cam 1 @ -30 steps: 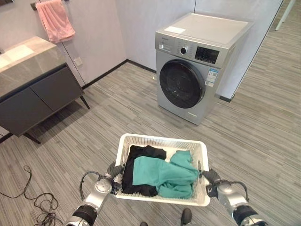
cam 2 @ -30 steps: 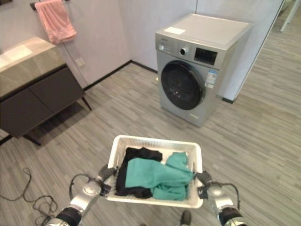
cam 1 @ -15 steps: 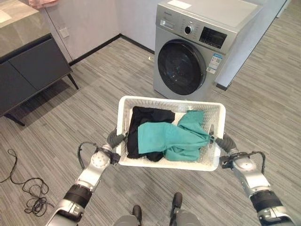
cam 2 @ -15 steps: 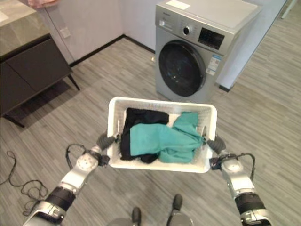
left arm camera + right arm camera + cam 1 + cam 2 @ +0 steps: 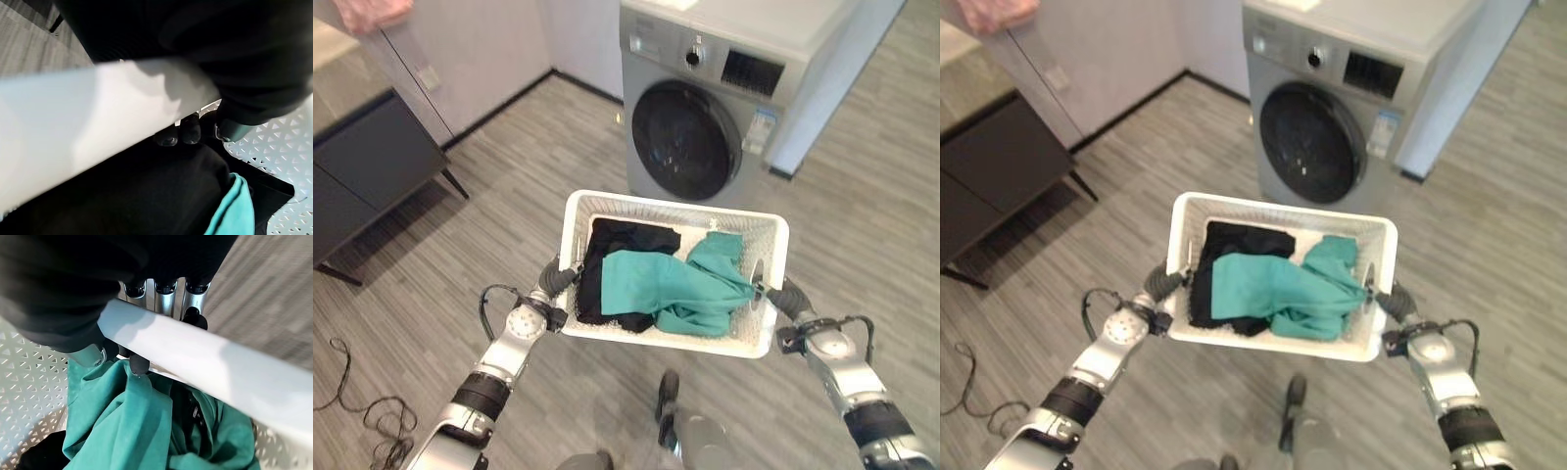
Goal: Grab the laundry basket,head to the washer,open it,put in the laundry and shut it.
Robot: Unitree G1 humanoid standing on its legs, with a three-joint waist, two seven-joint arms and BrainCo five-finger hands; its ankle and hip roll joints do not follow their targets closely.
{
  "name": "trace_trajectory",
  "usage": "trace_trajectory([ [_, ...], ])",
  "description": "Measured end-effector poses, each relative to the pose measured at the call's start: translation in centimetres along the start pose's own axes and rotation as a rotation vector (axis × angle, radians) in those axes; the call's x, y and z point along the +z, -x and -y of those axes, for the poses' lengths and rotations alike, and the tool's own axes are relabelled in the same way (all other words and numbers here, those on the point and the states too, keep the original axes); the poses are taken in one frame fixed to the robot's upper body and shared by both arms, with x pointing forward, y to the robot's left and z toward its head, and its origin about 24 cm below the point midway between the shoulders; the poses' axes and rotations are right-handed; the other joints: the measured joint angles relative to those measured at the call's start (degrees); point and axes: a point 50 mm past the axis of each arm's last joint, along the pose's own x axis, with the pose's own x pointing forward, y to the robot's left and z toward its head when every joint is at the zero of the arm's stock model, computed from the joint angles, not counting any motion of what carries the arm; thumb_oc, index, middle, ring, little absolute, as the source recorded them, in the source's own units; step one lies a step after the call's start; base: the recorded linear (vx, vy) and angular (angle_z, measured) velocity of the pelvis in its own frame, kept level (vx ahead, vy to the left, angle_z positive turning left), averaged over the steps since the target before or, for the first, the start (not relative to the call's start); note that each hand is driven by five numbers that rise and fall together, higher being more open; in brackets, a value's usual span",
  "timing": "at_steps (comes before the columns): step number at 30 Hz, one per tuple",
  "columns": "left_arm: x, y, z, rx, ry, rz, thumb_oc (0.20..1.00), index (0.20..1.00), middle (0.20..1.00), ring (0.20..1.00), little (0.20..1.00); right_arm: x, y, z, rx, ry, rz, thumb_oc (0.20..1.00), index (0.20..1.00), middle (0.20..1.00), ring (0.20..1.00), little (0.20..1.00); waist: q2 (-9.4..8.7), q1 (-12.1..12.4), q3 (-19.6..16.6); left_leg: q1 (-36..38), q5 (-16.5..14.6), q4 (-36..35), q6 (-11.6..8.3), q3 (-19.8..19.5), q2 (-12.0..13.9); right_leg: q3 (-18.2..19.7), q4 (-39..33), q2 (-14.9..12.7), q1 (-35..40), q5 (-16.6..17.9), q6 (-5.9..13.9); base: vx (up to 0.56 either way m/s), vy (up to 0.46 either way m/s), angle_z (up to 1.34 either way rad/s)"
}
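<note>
Both hands, left (image 5: 555, 281) and right (image 5: 781, 297), are clamping the basket (image 5: 672, 207); the washer (image 5: 705, 93), door closed, is looming nearer than before, a cabinet (image 5: 367, 171) sitting leftward.

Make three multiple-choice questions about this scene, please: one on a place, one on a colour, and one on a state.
1. Where does the washer stand relative to the basket?
A. beyond its far rim
B. to the robot's left
C. behind the robot

2. What colour is the cloth lying over the black garment?
A. pink
B. teal
C. yellow

3. What is the state of the washer door?
A. wide open
B. removed
C. shut

Answers:
1. A, the washer rises just past the basket's far rim.
2. B, the teal cloth covers part of the black garment.
3. C, the round door sits flush in the washer front, while the left hand and right hand grip the basket's sides.
</note>
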Motion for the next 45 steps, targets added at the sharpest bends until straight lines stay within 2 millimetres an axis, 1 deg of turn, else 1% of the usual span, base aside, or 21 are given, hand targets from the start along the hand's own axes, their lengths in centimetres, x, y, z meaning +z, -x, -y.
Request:
trace_trajectory([
  [1,0.4,-0.2,0.0,0.002,0.006,0.017,0.200,0.200,0.200,0.200,0.200,0.6,0.0,0.5,-0.012,-0.005,0.026,0.200,0.200,0.200,0.200,0.200,0.37,0.5,-0.1,-7.7,2.2,16.0,-1.90,-0.4,2.1,1.7,0.5,1.1,0.8,-1.3,-1.45,0.14,-0.082,-0.40],
  [2,0.7,-0.3,-0.3,0.009,0.000,0.033,0.200,0.200,0.200,0.200,0.200,1.4,0.0,0.6,-0.018,-0.007,0.052,0.200,0.200,0.200,0.200,0.200,0.34,1.7,-0.3,-12.3,2.6,23.8,-1.40,-1.3,2.8,2.8,0.6,1.9,1.6,-1.3,-2.86,0.22,-0.066,-0.49],
  [4,1.6,-0.7,-0.5,0.012,-0.007,0.059,0.200,0.200,0.200,0.200,0.200,1.8,0.0,0.9,-0.033,-0.007,0.070,0.200,0.200,0.200,0.200,0.200,-1.04,1.8,-0.3,-17.3,1.6,25.1,-0.21,-1.2,3.1,4.0,0.3,1.8,2.6,-2.3,-3.81,0.28,0.023,-0.27],
  [5,2.6,-1.2,-0.8,0.017,-0.016,0.090,0.200,0.200,0.200,0.200,0.200,1.7,0.2,1.0,-0.041,-0.016,0.071,0.200,0.200,0.200,0.200,0.200,-2.49,1.6,0.1,-18.6,0.7,20.3,2.80,1.2,5.6,4.3,-0.3,1.7,3.7,-2.6,-3.56,0.25,0.147,-0.09],
  [6,2.9,-1.4,-1.0,0.021,-0.021,0.099,0.200,0.200,0.200,0.200,0.200,1.8,0.2,1.0,-0.040,-0.019,0.073,0.200,0.200,0.200,0.200,0.200,-3.42,1.8,0.4,-18.7,0.6,15.8,2.90,1.2,6.5,5.0,-0.4,1.6,4.4,-2.8,-3.45,0.25,0.184,-0.23],
  [8,3.0,-1.5,-1.3,0.027,-0.031,0.101,0.200,0.200,0.200,0.200,0.200,1.9,0.1,0.8,-0.037,-0.026,0.080,0.200,0.200,0.200,0.200,0.200,-4.51,2.0,0.4,-17.1,1.4,1.3,2.21,-2.2,8.1,6.7,-1.2,1.9,6.2,-3.1,-3.09,0.28,0.238,-0.52],
  [11,2.5,-1.3,-1.6,0.032,-0.041,0.089,0.200,0.200,0.200,0.200,0.200,1.4,0.2,0.0,-0.026,-0.067,0.069,0.200,0.200,0.200,0.200,0.200,-4.69,2.0,0.1,-13.9,6.8,-19.3,0.08,-11.0,9.4,10.6,-3.1,2.5,9.0,-4.1,0.17,0.23,0.253,-0.56],
  [13,2.4,-1.2,-1.8,0.034,-0.045,0.087,0.200,0.200,0.200,0.200,0.200,1.1,0.2,-0.3,-0.020,-0.074,0.059,0.200,0.200,0.200,0.200,0.200,-4.31,2.1,-0.3,-13.4,9.6,-24.5,0.35,-14.0,10.5,12.4,-3.7,2.9,9.4,-4.1,0.88,0.22,0.346,-0.59],
  [16,2.2,-1.2,-1.3,0.015,-0.055,0.083,0.200,0.200,0.200,0.200,0.200,0.4,0.5,-0.2,-0.025,-0.074,0.041,0.200,0.200,0.200,0.200,0.200,-3.86,1.8,-0.6,-13.3,11.5,-25.9,1.33,-10.6,10.9,13.9,-5.3,1.6,11.1,-3.7,3.55,0.20,0.419,-0.32],
  [17,2.1,-1.2,-0.9,0.000,-0.063,0.077,0.200,0.200,0.200,0.200,0.200,0.3,0.7,0.1,-0.037,-0.079,0.037,0.200,0.200,0.200,0.200,0.200,-2.49,1.5,-1.3,-12.9,13.2,-25.0,2.56,-7.9,10.1,14.5,-5.7,0.5,12.0,-3.9,5.64,0.32,0.706,-0.33],
  [19,1.9,-1.3,-1.1,0.008,-0.071,0.066,0.200,0.200,0.200,0.200,0.200,0.3,0.6,-0.3,-0.045,-0.101,0.041,0.200,0.200,0.200,0.200,0.200,-3.25,1.8,-1.7,-12.7,16.5,-22.7,3.08,-6.0,5.2,16.0,-4.8,-4.2,11.9,-4.1,6.44,0.28,0.605,-0.34],
  [21,2.0,-1.2,-1.0,0.002,-0.073,0.074,0.200,0.200,0.200,0.200,0.200,-0.2,1.0,-0.3,-0.051,-0.110,0.031,0.200,0.200,0.200,0.200,0.200,-3.17,1.6,-2.0,-12.1,15.2,-20.0,6.05,-5.7,-0.8,15.7,-1.6,-9.9,12.0,-4.7,6.64,0.20,0.462,0.04],
  [23,2.4,-1.1,-2.3,0.015,-0.132,0.093,0.200,0.200,0.200,0.200,0.200,-0.5,1.2,-1.5,-0.039,-0.158,0.033,0.200,0.200,0.200,0.200,0.200,-3.10,2.0,-2.0,-10.5,12.4,-18.5,11.06,-3.6,-6.1,18.8,8.4,-15.4,8.4,-3.2,7.45,0.22,0.565,0.05],
  [25,2.6,-1.0,-3.7,0.037,-0.179,0.095,0.200,0.200,0.200,0.200,0.200,0.4,0.9,-2.2,-0.018,-0.167,0.065,0.200,0.200,0.200,0.200,0.200,-3.00,2.8,-1.9,-8.5,10.9,-18.2,13.69,-0.3,-8.0,21.1,19.5,-18.2,1.9,-1.5,7.53,0.16,0.378,-0.51],
  [27,3.1,-0.9,-3.9,0.037,-0.186,0.116,0.200,0.200,0.200,0.200,0.200,0.4,0.9,-2.3,-0.019,-0.166,0.067,0.200,0.200,0.200,0.200,0.200,-2.75,3.7,-2.0,-7.1,10.5,-18.1,14.39,1.3,-8.4,19.4,25.2,-19.5,-0.5,-3.7,7.94,0.14,0.202,-0.41],
  [31,3.7,-1.0,-4.0,0.042,-0.190,0.141,0.200,0.200,0.200,0.200,0.200,1.5,0.8,-1.4,-0.033,-0.140,0.105,0.200,0.200,0.200,0.200,0.200,-2.55,3.1,-2.2,-4.3,10.5,-22.3,15.01,2.8,-8.5,14.1,22.0,-13.1,-5.1,-9.3,9.83,0.16,0.097,-0.21],
  [35,3.5,-1.1,-3.6,0.036,-0.181,0.134,0.200,0.200,0.200,0.200,0.200,2.2,0.7,-0.7,-0.043,-0.115,0.124,0.200,0.200,0.200,0.200,0.200,-2.66,1.3,-2.1,-3.1,9.8,-23.6,15.71,3.3,-9.4,11.8,14.5,-9.7,-8.3,-8.2,9.86,0.17,0.001,-0.10],
  [38,4.0,-1.5,-3.2,0.031,-0.172,0.149,0.200,0.200,0.200,0.200,0.200,3.2,0.7,0.5,-0.053,-0.057,0.151,0.200,0.200,0.200,0.200,0.200,-2.64,0.4,-2.0,-2.1,7.9,-23.3,15.62,3.4,-9.8,10.3,6.4,-7.7,-11.5,-2.8,10.67,0.24,-0.060,-0.01],
  [40,4.7,-1.7,-2.7,0.021,-0.158,0.179,0.200,0.200,0.200,0.200,0.200,4.1,0.9,1.9,-0.072,-0.002,0.172,0.200,0.200,0.200,0.200,0.200,-3.65,0.1,-1.6,1.6,5.0,-23.1,15.26,2.8,-11.4,7.7,2.2,-8.6,-9.4,0.3,9.53,0.39,-0.136,0.17],
  [44,5.7,-1.7,-2.7,0.026,-0.175,0.219,0.200,0.200,0.200,0.200,0.200,5.2,1.3,2.8,-0.086,0.032,0.208,0.200,0.200,0.200,0.200,0.200,-3.73,0.3,-2.2,5.8,1.8,-22.4,13.52,1.9,-10.9,7.7,5.6,-6.7,-4.5,0.3,8.09,0.33,-0.190,0.07],
  [45,5.8,-1.6,-2.9,0.038,-0.171,0.234,0.200,0.200,0.200,0.200,0.200,5.7,1.3,2.9,-0.087,0.035,0.227,0.200,0.200,0.200,0.200,0.200,-3.30,0.4,-3.2,5.6,0.9,-20.7,12.01,2.1,-9.1,7.2,3.4,-4.7,-1.8,2.2,4.72,0.34,-0.256,-0.03],
])
